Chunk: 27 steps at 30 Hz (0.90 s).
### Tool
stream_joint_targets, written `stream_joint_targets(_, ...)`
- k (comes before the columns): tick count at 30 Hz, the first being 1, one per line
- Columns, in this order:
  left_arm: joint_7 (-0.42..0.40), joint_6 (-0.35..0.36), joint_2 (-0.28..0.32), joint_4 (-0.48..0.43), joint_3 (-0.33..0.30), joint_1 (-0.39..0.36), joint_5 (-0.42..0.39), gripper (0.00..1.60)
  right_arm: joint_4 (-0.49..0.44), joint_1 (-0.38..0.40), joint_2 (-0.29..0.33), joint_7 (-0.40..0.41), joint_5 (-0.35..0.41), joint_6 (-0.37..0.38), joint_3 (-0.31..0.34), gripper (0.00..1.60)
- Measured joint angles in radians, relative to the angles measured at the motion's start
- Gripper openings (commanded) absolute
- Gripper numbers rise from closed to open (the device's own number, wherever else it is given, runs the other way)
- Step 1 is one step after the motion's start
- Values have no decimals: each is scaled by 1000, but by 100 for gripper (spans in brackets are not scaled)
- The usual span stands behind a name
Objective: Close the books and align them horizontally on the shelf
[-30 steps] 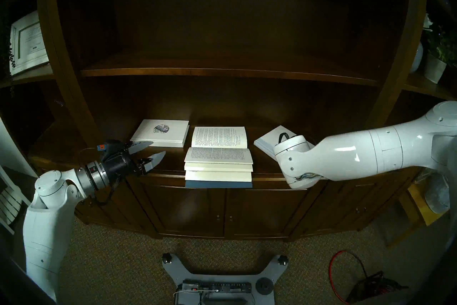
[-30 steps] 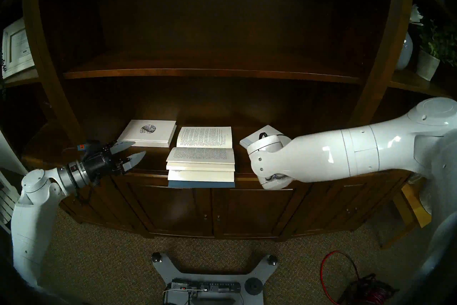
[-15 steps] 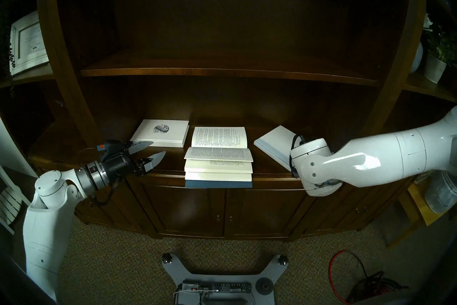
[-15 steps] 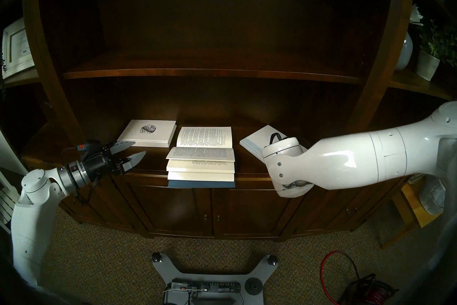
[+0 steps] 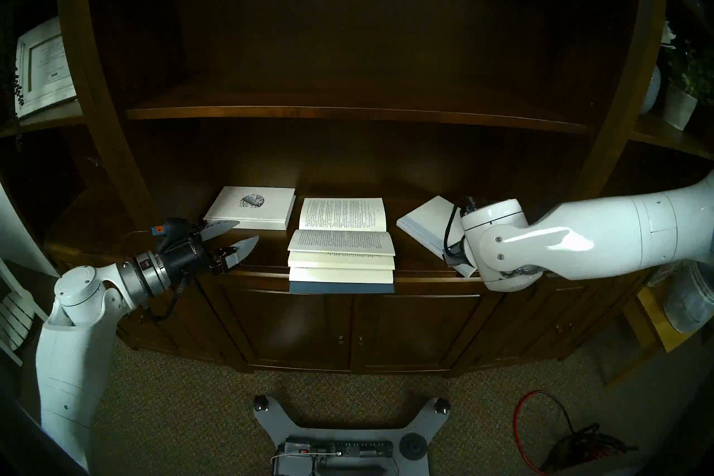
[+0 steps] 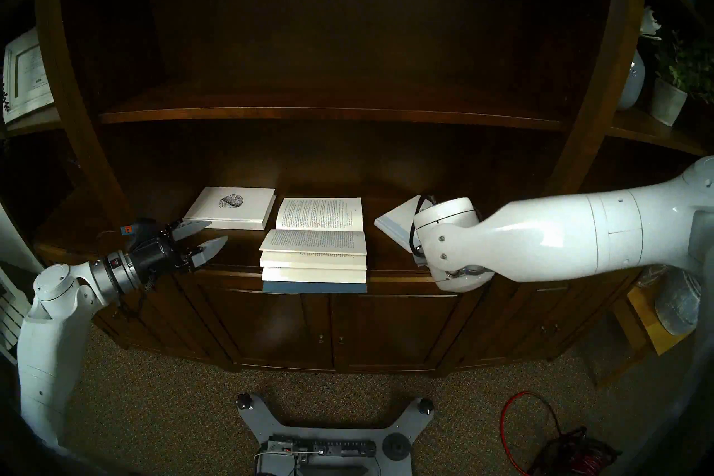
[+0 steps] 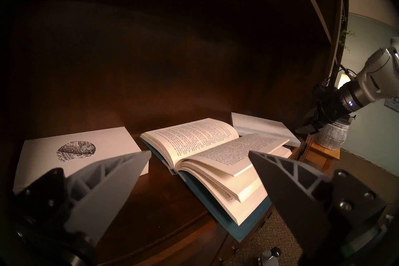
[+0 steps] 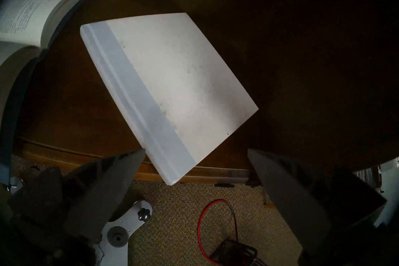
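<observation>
White hardback point(image 8: 172, 86) lay closed, skewed, corner past shelf point(image 5: 262, 270) front edge, right end. Right gripper point(image 8: 196, 174), jaws apart and empty, had drawn back off its cover. Blue book point(image 5: 342, 251) stayed open at centre front edge. Left gripper point(image 5: 235, 237) stayed spread, empty, near left front edge. Closing and squaring judged pending.

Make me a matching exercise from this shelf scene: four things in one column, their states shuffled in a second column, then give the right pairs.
Things:
1. blue-covered book
2. white book with the round picture
3. white book with the pale blue spine strip
4. left gripper

States:
A. closed, lying askew, one corner past the ledge edge
B. open, empty
C. lying open, pages up
D. closed, lying square

Pairs: 1-C, 2-D, 3-A, 4-B
</observation>
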Motion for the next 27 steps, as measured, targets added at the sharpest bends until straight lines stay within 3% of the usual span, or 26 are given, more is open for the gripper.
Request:
stream_joint_targets(12,0,0,0,0,0,0,0,160,87,-48,-107,34,9,8,2,160)
stream_joint_targets(20,0,0,0,0,0,0,0,160,154,-58,-162,-10,97,46,0,160)
stream_joint_targets(27,0,0,0,0,0,0,0,160,186,-66,-187,-13,128,69,-4,160)
